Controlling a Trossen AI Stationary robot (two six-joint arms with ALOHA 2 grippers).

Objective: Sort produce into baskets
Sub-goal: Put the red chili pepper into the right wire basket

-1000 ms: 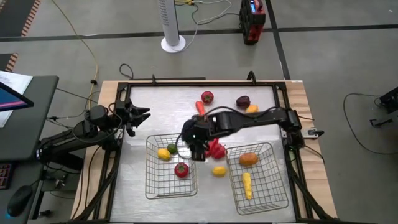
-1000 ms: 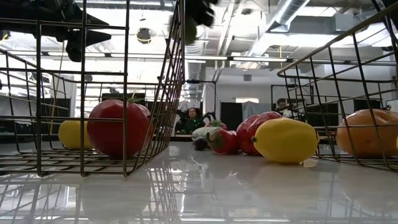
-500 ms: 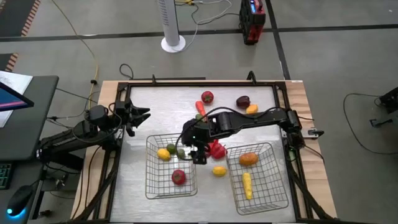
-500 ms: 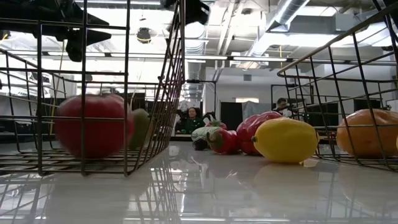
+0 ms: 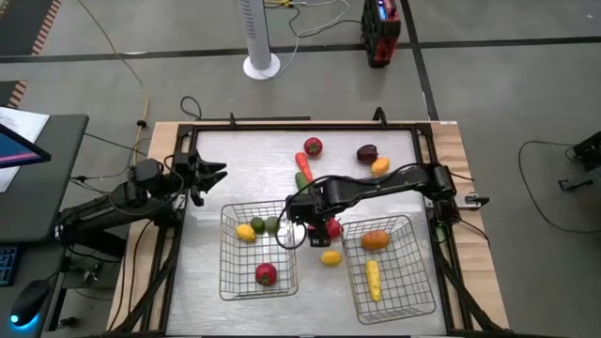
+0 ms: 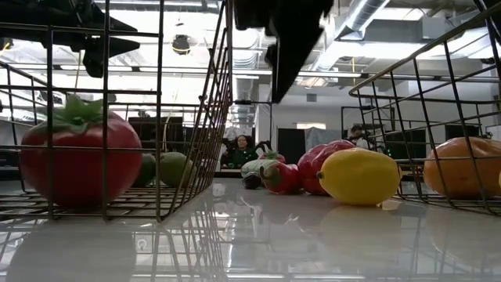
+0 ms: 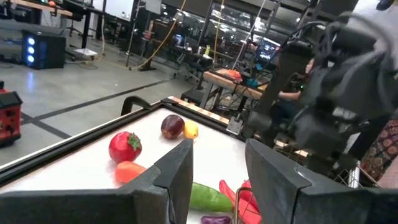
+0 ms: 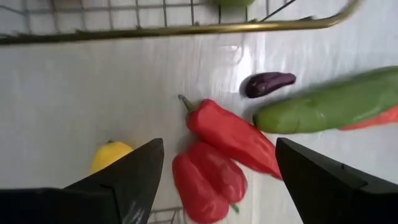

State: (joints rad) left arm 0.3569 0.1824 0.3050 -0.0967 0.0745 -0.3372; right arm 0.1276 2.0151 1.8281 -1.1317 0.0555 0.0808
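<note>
My right gripper [image 5: 311, 212] is open and empty, hanging above two red peppers [image 8: 230, 140] on the table between the two wire baskets. The left basket [image 5: 228, 272] holds a tomato [image 5: 267, 273], a yellow piece [image 5: 246, 232] and green round pieces [image 5: 271, 225]. The right basket [image 5: 410, 282] holds an orange piece [image 5: 375, 240] and a corn cob [image 5: 373, 280]. A lemon [image 5: 331, 257], a cucumber [image 8: 329, 102] and a small purple eggplant [image 8: 267, 83] lie on the table near the peppers. My left gripper [image 5: 218, 172] waits open at the table's left.
At the table's far side lie a tomato [image 5: 313, 145], a carrot [image 5: 301, 161], a dark maroon piece [image 5: 367, 153] and a small yellow-orange piece [image 5: 380, 165]. A raised black frame [image 5: 282, 125] runs round the table. People sit in the room behind [image 6: 241, 149].
My right gripper has let go of a green round piece, which fell into the left basket beside the other green piece. The gripper then went toward the table's right, from the basket's right rim to above the red peppers. The tomato in the left basket rolled toward the near edge.
</note>
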